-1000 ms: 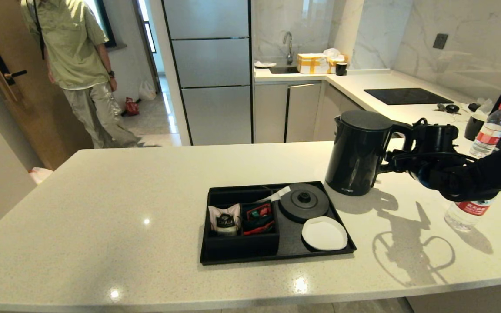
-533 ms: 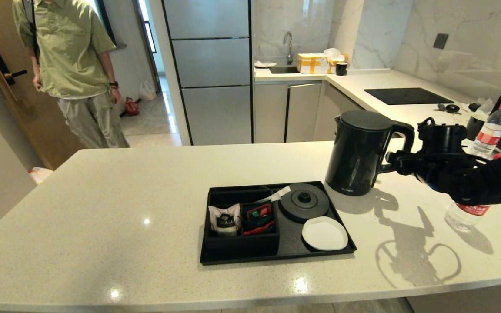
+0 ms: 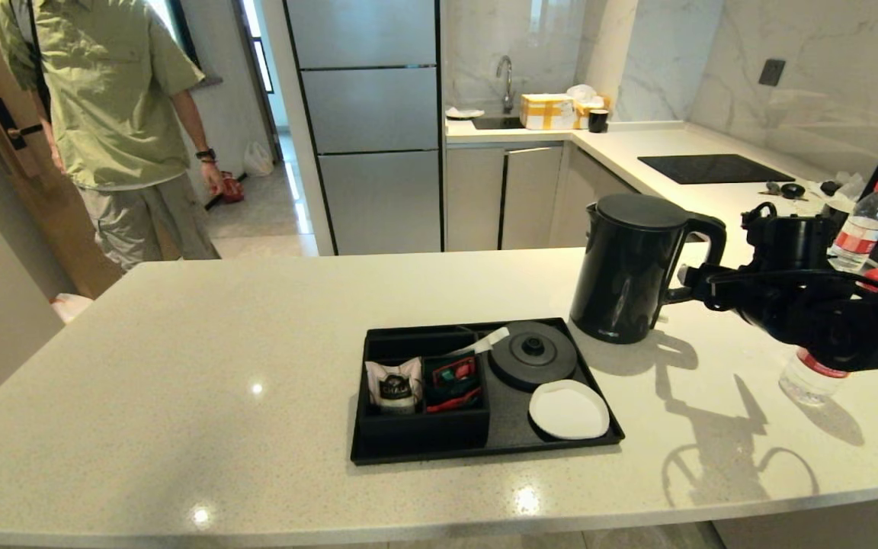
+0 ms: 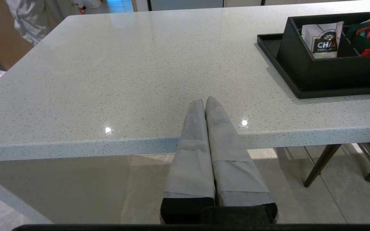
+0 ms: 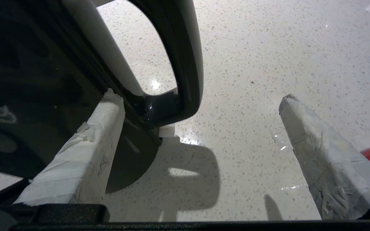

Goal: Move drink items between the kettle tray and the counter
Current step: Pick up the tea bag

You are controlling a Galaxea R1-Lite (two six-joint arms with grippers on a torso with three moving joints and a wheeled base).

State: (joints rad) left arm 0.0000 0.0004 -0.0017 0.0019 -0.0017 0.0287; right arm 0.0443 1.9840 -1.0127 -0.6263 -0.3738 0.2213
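Right gripper (image 5: pixel 198 106): released, jaws spread wide, level with the lower end of the kettle's loop handle (image 5: pixel 185 57). The right wrist view shows one taped finger (image 5: pixel 92 141) against the kettle body beside the handle root, the other finger (image 5: pixel 313 141) well clear over bare stone; nothing is clamped. The head view shows only the dark gripper (image 3: pixel 694 284) just beside the handle, fingers not separable there.

Kettle (image 3: pixel 626 267): upright on the tabletop (image 3: pixel 256 320), just beyond the far right corner of the kettle tray (image 3: pixel 485 450), off its round base (image 3: pixel 533 354). White coaster (image 3: pixel 568 409) bare. Sachet (image 3: pixel 393 385) upright in a front compartment, red-and-green packets (image 3: pixel 453 383) in the next.

Water bottle (image 3: pixel 809 377): on the tabletop right of the kettle, partly hidden by the right arm. A second bottle (image 3: pixel 860 225) stands farther back.

Left gripper (image 4: pixel 206 104): clenched on nothing, seen only in the left wrist view, at the tabletop's front edge, well left of the tray.
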